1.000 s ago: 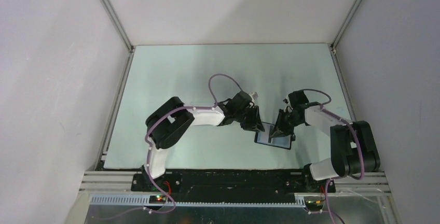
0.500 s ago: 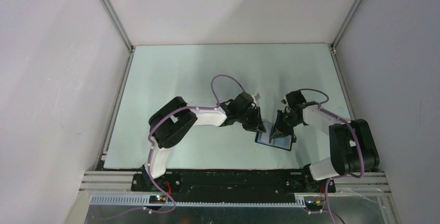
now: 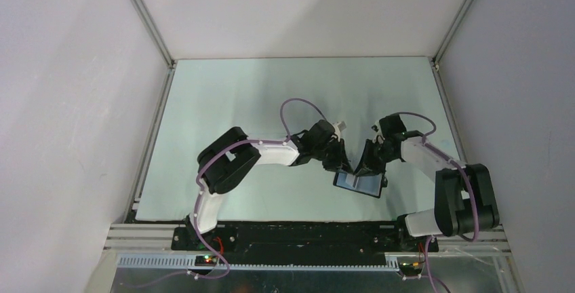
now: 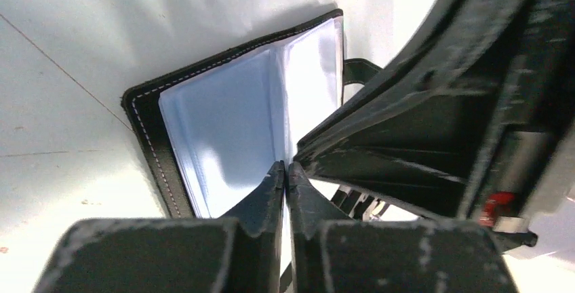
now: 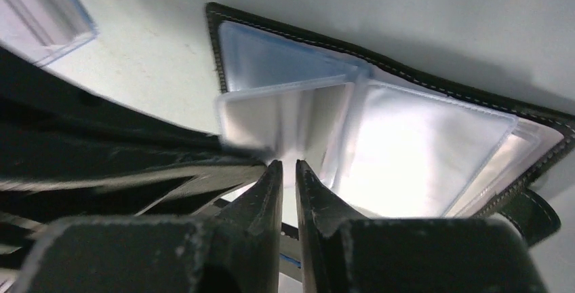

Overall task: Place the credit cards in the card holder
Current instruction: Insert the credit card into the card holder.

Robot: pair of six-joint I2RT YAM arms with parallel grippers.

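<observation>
The black card holder (image 3: 359,186) lies open on the table between my two grippers, its pale blue pockets (image 4: 230,123) facing up. A pale whitish, card-sized sheet (image 5: 285,116) stands up from its fold (image 4: 315,76). Whether it is a credit card or a pocket leaf I cannot tell. My left gripper (image 4: 286,166) has its fingertips pressed together on that sheet's edge (image 3: 344,165). My right gripper (image 5: 289,164) sits at the same edge with a narrow slit between its fingers (image 3: 368,169), and nothing is clamped in it.
The holder's snap tab (image 5: 536,215) sticks out on its right side. A pale flat thing with a bluish rim (image 5: 41,8) lies beyond the left gripper. White walls and metal rails (image 3: 152,137) enclose the pale green table (image 3: 237,103).
My left arm has moved only slightly right, its gripper still at the holder's left side. The right arm has hardly moved.
</observation>
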